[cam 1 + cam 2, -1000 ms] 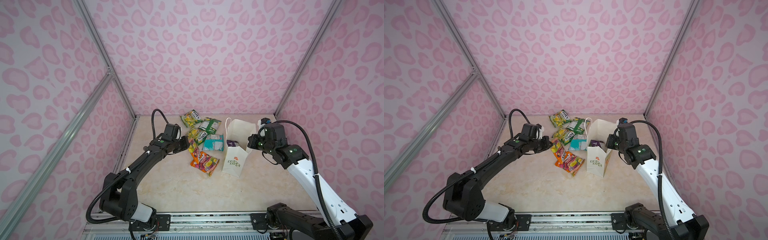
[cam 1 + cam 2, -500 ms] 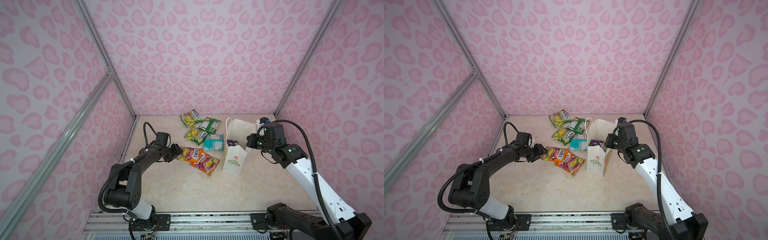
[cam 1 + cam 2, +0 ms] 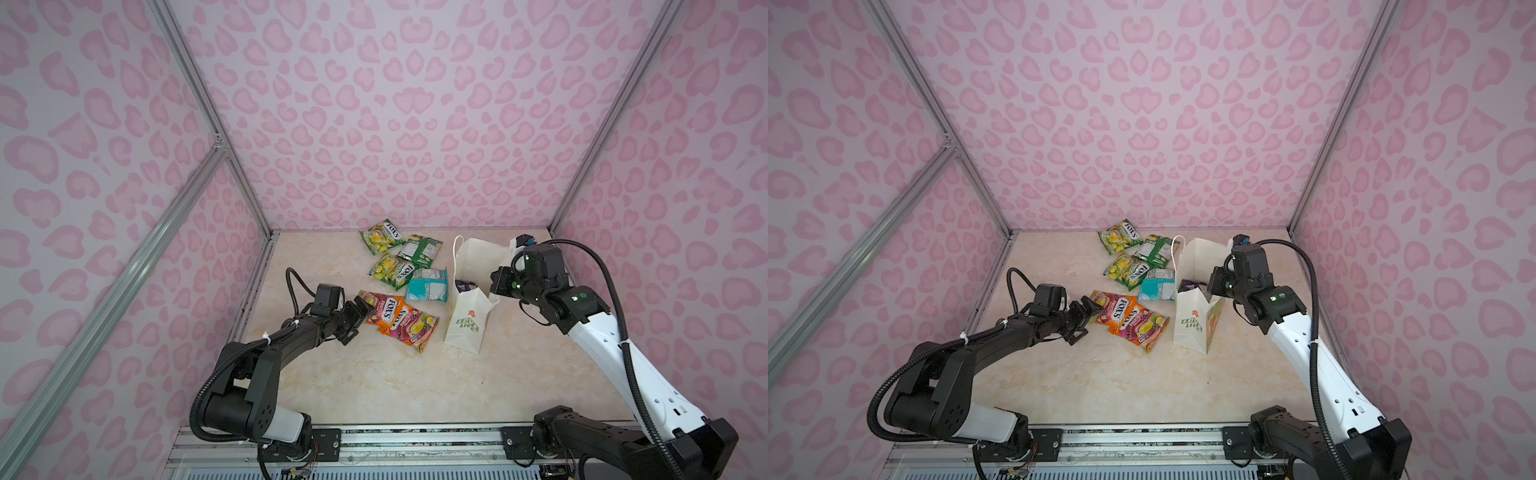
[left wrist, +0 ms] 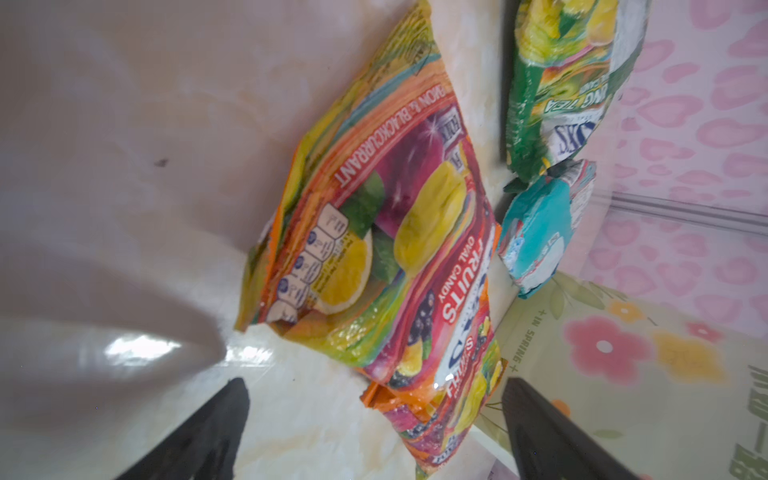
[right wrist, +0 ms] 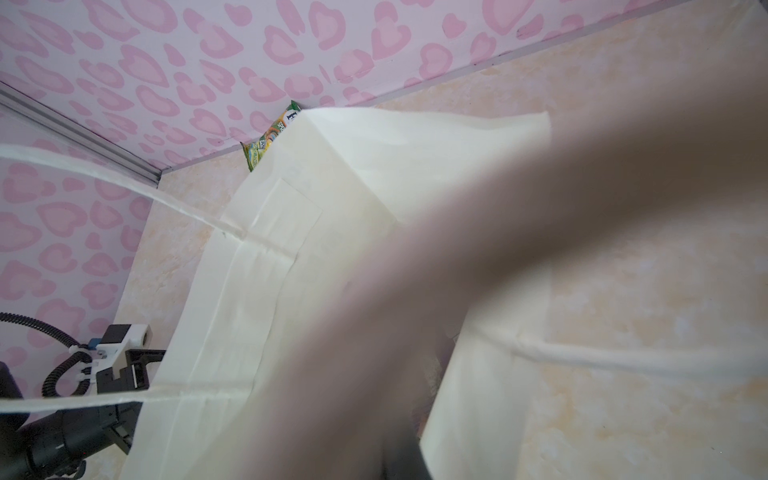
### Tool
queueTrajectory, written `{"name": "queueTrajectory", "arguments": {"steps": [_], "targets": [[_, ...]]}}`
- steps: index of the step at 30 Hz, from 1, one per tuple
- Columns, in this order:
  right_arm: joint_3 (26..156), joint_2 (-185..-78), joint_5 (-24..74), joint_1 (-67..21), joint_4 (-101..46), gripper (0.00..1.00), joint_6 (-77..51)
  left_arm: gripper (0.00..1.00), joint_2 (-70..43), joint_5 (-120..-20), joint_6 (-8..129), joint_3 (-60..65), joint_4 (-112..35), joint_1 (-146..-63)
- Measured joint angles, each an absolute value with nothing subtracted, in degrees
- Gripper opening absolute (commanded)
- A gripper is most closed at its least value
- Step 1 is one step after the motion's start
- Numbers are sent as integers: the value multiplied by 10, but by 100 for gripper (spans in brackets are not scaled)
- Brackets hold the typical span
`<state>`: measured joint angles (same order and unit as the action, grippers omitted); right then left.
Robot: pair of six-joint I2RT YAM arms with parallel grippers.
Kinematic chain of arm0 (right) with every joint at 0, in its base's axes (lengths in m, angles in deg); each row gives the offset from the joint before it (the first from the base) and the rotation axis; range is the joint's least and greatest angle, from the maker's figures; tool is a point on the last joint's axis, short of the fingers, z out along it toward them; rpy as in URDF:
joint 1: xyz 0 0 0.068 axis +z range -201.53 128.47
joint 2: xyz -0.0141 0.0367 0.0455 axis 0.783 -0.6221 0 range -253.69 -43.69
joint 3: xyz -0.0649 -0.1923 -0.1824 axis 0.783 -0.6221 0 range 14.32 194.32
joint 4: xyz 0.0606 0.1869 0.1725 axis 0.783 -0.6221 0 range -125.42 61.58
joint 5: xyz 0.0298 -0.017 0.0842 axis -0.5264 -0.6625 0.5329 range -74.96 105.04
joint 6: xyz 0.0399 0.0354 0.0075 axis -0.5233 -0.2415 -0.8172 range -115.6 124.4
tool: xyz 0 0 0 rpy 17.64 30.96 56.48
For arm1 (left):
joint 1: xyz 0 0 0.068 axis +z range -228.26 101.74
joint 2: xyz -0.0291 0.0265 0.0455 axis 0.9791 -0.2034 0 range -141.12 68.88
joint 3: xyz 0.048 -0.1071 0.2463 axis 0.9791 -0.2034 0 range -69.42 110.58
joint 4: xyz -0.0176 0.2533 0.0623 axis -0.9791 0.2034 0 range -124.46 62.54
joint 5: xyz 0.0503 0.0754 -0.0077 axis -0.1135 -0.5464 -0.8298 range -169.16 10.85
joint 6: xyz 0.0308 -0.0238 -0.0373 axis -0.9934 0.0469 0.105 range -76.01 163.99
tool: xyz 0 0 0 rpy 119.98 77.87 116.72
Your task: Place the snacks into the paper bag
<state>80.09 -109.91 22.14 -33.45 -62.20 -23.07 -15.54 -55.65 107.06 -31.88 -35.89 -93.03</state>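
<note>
Jaws apart, the left gripper [image 3: 355, 318] straddles the end of an orange "FOX'S FRUITS" packet [image 3: 386, 314] on the bench [image 3: 374, 378], while the right gripper [image 3: 495, 288] is clamped on the rim of the "IN SPRING" paper bag [image 3: 467, 328].

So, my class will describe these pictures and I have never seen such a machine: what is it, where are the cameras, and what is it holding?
Two robot arms with pincer grippers stand at a table. Two pictures look down from overhead; the other two come from cameras on the wrists. Six snack packets lie on the table beside a white bag; a purple one is inside. The left gripper is open at the orange packets, holding nothing. The right gripper is shut, apparently pinching the bag's rim.
</note>
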Motion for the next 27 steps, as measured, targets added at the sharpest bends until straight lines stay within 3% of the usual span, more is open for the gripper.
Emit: {"name": "queueTrajectory", "arguments": {"steps": [5, 12, 17, 22, 27], "targets": [[801, -1097, 221, -334, -622, 0, -231, 99, -190, -558, 1142, -338, -438, -949], [804, -1093, 221, -334, -626, 0, -232, 91, -254, -582, 1206, -343, -587, -962], [808, -1087, 221, -334, -631, 0, -232, 77, -304, -599, 1240, -351, -692, -964], [808, -1086, 220, -334, -637, 0, -232, 57, -339, -615, 1260, -355, -751, -966], [809, -1084, 219, -333, -643, 0, -232, 27, -338, -625, 1243, -342, -720, -966]]}}
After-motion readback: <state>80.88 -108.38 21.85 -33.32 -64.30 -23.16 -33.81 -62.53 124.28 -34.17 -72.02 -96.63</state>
